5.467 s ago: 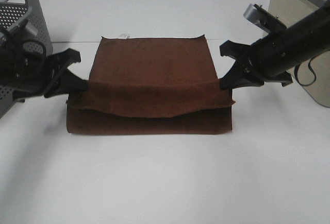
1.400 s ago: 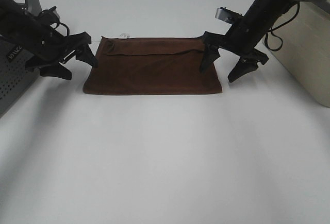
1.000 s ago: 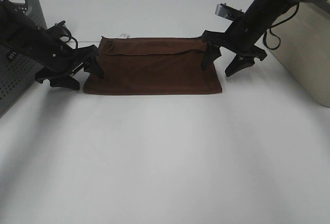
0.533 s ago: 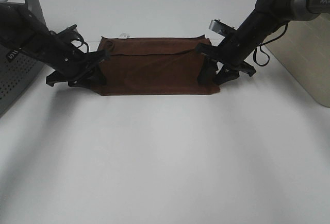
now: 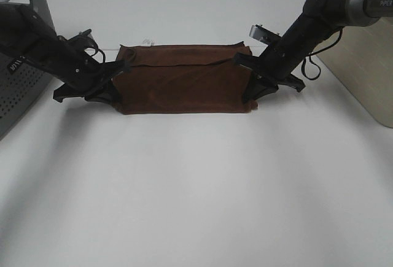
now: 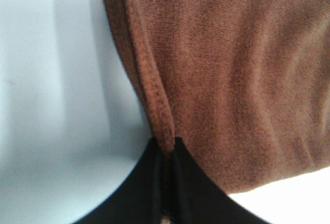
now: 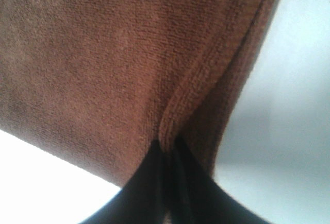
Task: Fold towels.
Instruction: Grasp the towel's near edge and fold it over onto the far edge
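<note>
A dark reddish-brown towel (image 5: 181, 80) lies folded on the white table, with a small white tag (image 5: 147, 42) at its far edge. My left gripper (image 5: 115, 89) is shut on the towel's near left corner. Its wrist view shows the towel's hemmed edge (image 6: 154, 100) pinched between the left gripper's (image 6: 166, 157) black fingers. My right gripper (image 5: 250, 92) is shut on the near right corner. In the right wrist view the towel's (image 7: 103, 54) stitched border runs down into the closed right gripper (image 7: 170, 154).
A grey perforated basket (image 5: 21, 52) stands at the far left behind the left arm. A beige box (image 5: 368, 64) sits at the right edge. White tabletop (image 5: 196, 187) stretches in front of the towel.
Both grippers came down from the towel's side edges to its near corners and closed on them. The towel's near corners have drawn slightly inward.
</note>
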Robot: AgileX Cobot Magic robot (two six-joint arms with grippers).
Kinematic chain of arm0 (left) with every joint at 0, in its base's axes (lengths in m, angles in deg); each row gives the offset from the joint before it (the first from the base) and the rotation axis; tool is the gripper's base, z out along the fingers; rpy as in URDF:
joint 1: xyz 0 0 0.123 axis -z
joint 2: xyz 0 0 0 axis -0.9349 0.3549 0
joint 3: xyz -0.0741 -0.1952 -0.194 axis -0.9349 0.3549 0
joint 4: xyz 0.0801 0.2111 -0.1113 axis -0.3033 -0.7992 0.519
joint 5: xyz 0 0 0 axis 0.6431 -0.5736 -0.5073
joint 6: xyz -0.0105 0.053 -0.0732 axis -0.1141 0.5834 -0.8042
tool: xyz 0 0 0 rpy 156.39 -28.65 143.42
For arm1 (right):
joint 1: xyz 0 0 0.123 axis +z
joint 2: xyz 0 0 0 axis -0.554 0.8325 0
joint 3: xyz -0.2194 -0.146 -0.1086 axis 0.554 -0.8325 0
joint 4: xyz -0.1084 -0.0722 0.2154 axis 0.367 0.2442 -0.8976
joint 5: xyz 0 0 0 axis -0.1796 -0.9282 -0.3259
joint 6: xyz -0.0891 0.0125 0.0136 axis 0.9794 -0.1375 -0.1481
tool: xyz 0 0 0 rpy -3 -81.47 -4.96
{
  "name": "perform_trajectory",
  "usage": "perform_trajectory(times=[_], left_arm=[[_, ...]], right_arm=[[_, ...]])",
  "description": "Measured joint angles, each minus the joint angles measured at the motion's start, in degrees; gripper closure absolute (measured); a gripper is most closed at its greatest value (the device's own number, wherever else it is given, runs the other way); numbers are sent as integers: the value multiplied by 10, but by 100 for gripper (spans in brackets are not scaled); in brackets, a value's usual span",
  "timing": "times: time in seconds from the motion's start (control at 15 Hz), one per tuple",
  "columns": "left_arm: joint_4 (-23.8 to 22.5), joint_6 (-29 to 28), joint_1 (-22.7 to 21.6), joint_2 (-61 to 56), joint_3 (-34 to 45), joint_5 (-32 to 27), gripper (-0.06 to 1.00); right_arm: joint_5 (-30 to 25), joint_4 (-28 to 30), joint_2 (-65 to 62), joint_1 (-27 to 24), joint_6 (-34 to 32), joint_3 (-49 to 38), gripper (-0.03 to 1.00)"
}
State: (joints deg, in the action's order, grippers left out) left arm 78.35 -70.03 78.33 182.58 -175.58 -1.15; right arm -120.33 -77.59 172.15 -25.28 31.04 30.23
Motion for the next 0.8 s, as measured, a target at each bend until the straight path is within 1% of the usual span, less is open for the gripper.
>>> perform_trajectory(times=[0.13, 0.33, 0.47, 0.53, 0.6, 0.73, 0.8], left_arm=[[-16, 0, 0, -19, 0, -7, 94], [-23, -3, 0, -37, 0, -49, 94], [-37, -13, 0, -52, 5, -76, 94], [-45, -19, 0, -64, 18, -80, 94], [-49, -22, 0, -81, 44, -80, 94], [-54, -22, 0, -114, 112, -76, 94], [-55, -22, 0, -146, 177, -64, 94]], right_arm=[[-11, 6, -9, 0, -9, -1, 97], [-41, 9, -30, 0, -11, -3, 97], [-53, 10, -52, 0, -12, -36, 97], [-51, 11, -66, 0, -12, -68, 97], [-44, 13, -83, 0, -12, -104, 97], [-14, 14, -138, 0, -11, -194, 97], [3, 14, -167, 0, -10, -242, 97]])
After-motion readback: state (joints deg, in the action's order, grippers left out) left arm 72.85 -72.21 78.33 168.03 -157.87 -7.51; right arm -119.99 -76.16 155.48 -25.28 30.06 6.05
